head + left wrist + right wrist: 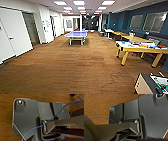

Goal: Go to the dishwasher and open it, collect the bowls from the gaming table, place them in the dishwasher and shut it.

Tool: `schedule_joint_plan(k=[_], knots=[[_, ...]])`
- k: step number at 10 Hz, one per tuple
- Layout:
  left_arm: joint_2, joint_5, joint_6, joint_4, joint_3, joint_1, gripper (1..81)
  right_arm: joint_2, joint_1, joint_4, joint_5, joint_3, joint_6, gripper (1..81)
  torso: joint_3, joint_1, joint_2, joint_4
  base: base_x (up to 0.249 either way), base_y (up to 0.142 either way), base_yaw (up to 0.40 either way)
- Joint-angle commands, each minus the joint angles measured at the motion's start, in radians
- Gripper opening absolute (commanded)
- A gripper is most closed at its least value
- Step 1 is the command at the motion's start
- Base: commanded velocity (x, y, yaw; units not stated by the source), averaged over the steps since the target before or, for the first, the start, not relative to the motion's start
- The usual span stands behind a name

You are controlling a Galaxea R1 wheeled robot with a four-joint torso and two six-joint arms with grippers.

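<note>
The gaming table (140, 50), with a white top and yellow sides and legs, stands at the right of the room in the head view, a few metres ahead. Small bright things lie on its top. One blue spot near its near end looks like a bowl (123, 42); the others are too small to tell apart. The dishwasher is out of view. Both wrist views look down past the robot's dark plates and thin blue cables onto brown wood floor.
A blue table-tennis table (76, 34) stands mid-room, far ahead. Plain yellow-topped tables (136, 38) line the blue right wall. A corner of a football table (152, 86) sits close at the lower right. White doors (12, 35) line the left wall. Wide wood floor (70, 65) lies ahead.
</note>
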Motion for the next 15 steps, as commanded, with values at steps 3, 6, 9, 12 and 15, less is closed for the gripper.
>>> schedule_joint_plan(k=[3, 6, 9, 12, 15], knots=[[0.007, 0.072, -0.052, 0.066, 0.008, -0.034, 81.1, 0.011, 0.046, -0.012, -0.049, -0.039, -0.011, 81.1, 0.000, -0.001, 0.000, 0.000, 0.195, 0.000, 0.000], [0.004, 0.075, -0.052, 0.066, 0.006, -0.032, 81.1, 0.020, 0.044, -0.008, -0.049, -0.039, -0.010, 81.1, 0.000, 0.000, 0.000, 0.000, 0.197, 0.000, 0.000], [0.000, 0.075, -0.052, 0.066, 0.008, -0.032, 81.1, 0.025, 0.040, -0.011, -0.038, -0.046, -0.013, 81.1, 0.000, 0.000, 0.000, 0.000, 0.198, 0.000, 0.000], [-0.003, 0.075, -0.052, 0.066, 0.006, -0.032, 81.1, 0.033, 0.043, -0.009, -0.035, -0.048, -0.014, 81.1, 0.000, -0.001, 0.000, 0.000, 0.197, 0.000, 0.000], [-0.006, 0.075, -0.052, 0.066, 0.006, -0.034, 81.1, 0.036, 0.049, -0.009, -0.035, -0.048, -0.013, 81.1, 0.000, -0.001, 0.000, 0.000, 0.198, 0.000, 0.000]])
